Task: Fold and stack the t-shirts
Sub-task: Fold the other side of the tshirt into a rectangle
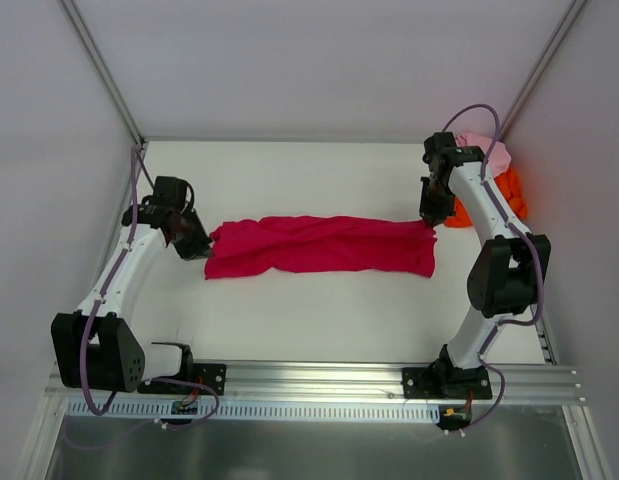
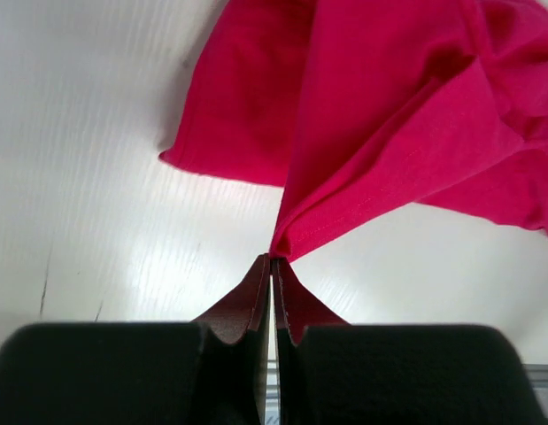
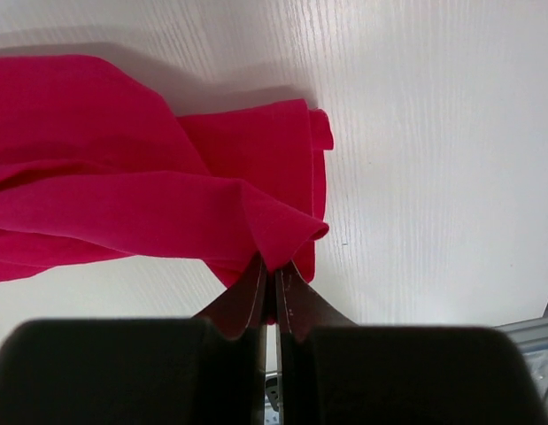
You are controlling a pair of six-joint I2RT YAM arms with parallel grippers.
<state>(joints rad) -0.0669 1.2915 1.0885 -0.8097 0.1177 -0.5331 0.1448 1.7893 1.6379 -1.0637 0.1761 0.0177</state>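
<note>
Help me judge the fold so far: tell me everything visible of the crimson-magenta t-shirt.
The crimson-magenta t-shirt is soft, wrinkled cloth, pulled into a long band running left to right across the white table, gathered in lengthwise folds rather than spread flat. The left hand is shut on its left end, where a stitched hem shows; the right hand is shut on its right end. Between them it seems to lie on the table.

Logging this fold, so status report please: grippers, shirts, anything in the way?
Left gripper shut on crimson shirt, right gripper shut on its other end; stretched between them. Pink shirt, orange shirt heaped far right, path clear.
</note>
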